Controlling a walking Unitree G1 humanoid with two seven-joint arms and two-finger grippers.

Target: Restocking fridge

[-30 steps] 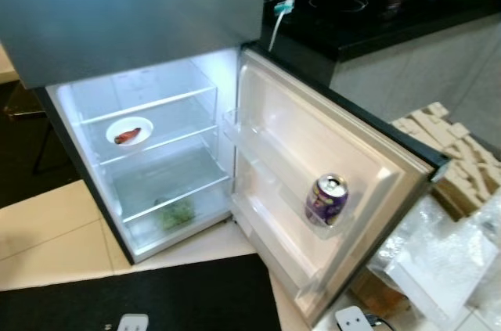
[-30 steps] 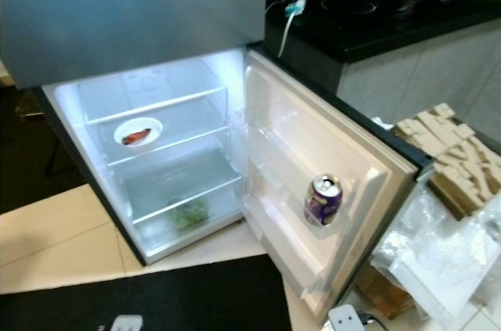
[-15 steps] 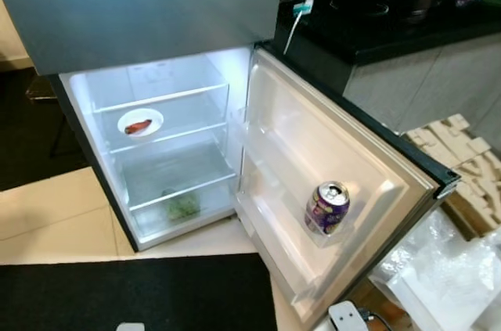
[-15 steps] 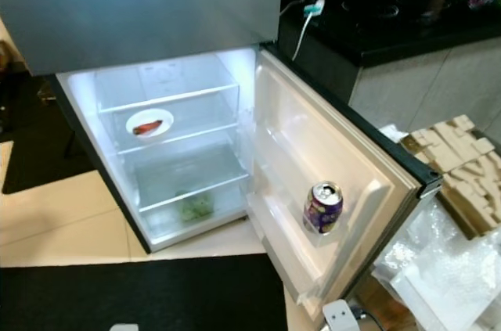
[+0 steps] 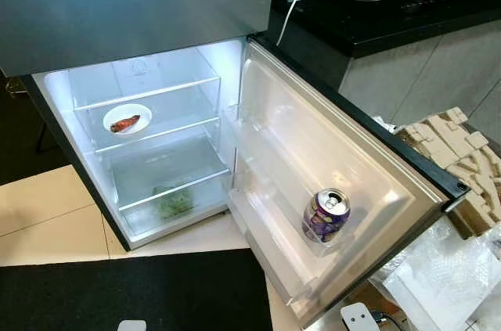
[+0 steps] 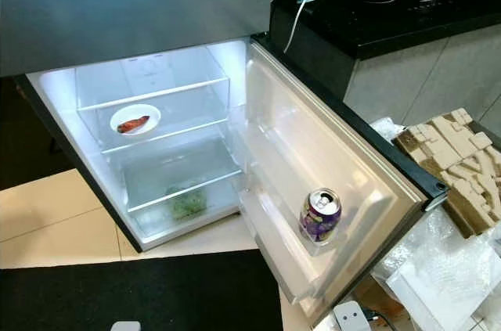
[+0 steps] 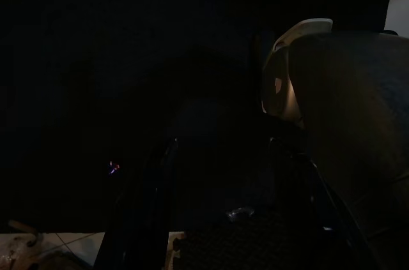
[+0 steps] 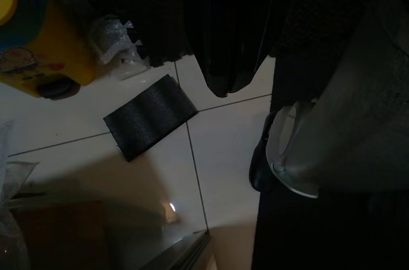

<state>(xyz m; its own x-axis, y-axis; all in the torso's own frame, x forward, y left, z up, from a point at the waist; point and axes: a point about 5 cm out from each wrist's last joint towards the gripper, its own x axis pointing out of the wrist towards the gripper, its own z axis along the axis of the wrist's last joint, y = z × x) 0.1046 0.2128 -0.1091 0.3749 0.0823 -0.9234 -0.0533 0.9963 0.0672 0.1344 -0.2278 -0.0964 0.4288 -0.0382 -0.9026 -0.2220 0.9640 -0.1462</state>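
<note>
Fingers: whether they are apart or together cannot be told for the left gripper or the right gripper; neither pair can be made out in the dark wrist views.
Left wrist view: almost black; a pale curved shell (image 7: 291,66) and a strip of light floor are all that can be picked out.
Right wrist view: a yellow container (image 8: 38,27) is cut off at the edge, so its shape cannot be judged; a black ribbed rectangle (image 8: 150,117) is seen lying on pale tiles.
Fridge (image 5: 141,10): the grey upper door is shut; the lower compartment is lit, with its door (image 5: 313,135) swung wide to the right.
Can (image 5: 326,216): purple metal with a silver top, stood upright in a clear door shelf, near right.
Plate (image 5: 127,120): small, round and white, set on the upper glass shelf at far left, with a reddish piece of food on it.
Greens (image 5: 174,202): blurred behind the clear front of the lowest shelf.
Counter (image 5: 376,10): glossy black, far right; a white cable (image 5: 286,18) is draped over its edge.
Right of the door: tan stepped blocks (image 5: 450,139) and crinkled clear plastic (image 5: 438,276).
Floor: beige tiles (image 5: 47,214), with a black mat (image 5: 141,292) laid nearest.
</note>
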